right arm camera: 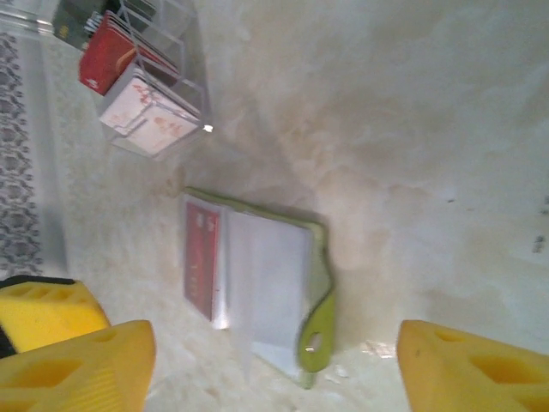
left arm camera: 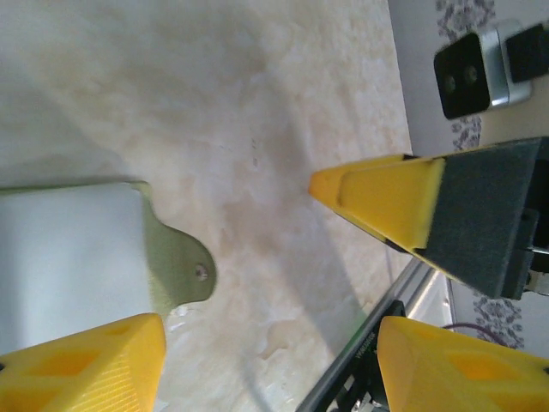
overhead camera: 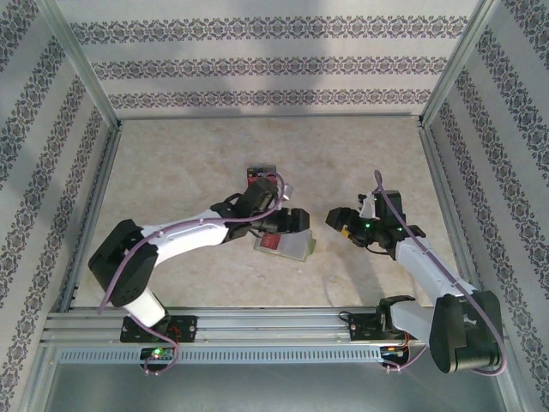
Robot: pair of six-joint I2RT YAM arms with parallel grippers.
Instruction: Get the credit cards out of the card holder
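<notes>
The olive-green card holder (overhead camera: pixel 296 250) lies open on the table under my left gripper, its pale sleeves up. A red credit card (right arm camera: pixel 202 262) sits in its left sleeve (overhead camera: pixel 269 243). In the right wrist view the card holder (right arm camera: pixel 266 296) lies ahead of my right gripper (right arm camera: pixel 274 373), which is open with nothing between its fingers. My left gripper (overhead camera: pixel 290 221) hovers over the holder's far edge. In the left wrist view the left gripper (left arm camera: pixel 270 369) is open and the card holder's sleeve (left arm camera: pixel 69 257) and olive tab (left arm camera: pixel 182 268) lie beside its left finger. My right gripper (overhead camera: pixel 337 218) is just right of the holder.
A clear plastic box (overhead camera: pixel 262 174) holding red and pinkish cards (right arm camera: pixel 141 86) stands on the table behind the holder. The right gripper's yellow finger (left arm camera: pixel 386 202) is close in front of the left wrist camera. A metal rail (overhead camera: pixel 257 330) runs along the near edge.
</notes>
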